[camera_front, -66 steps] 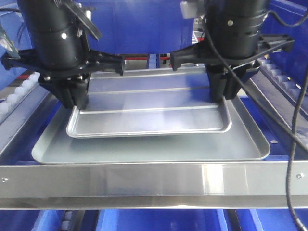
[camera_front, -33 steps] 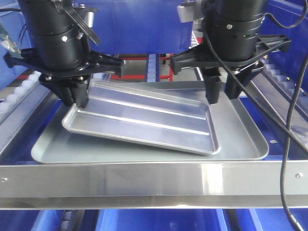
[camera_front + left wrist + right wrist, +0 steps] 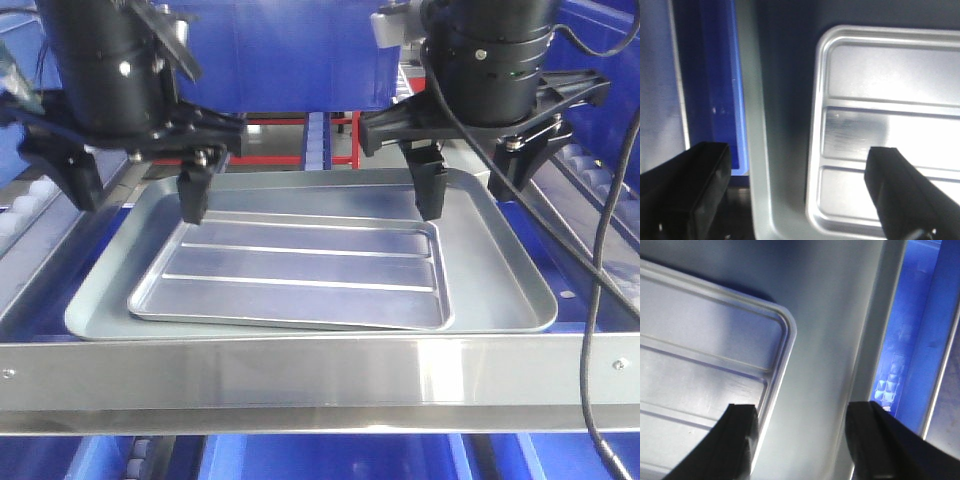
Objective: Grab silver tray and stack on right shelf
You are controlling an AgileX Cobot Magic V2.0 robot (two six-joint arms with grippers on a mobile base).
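Shiny ridged rectangular steel tray (image 3: 300, 285) lies flat inside the larger dull grey tray (image 3: 500, 270). Both black grippers, left (image 3: 138, 192) and right (image 3: 472, 180), hover above with jaws spread, holding nothing.

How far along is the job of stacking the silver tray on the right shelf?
Nearly finished. The silver tray lies flat inside the larger grey tray on the right shelf. The left gripper and right gripper are open, holding nothing. Only pulling the arms away remains.
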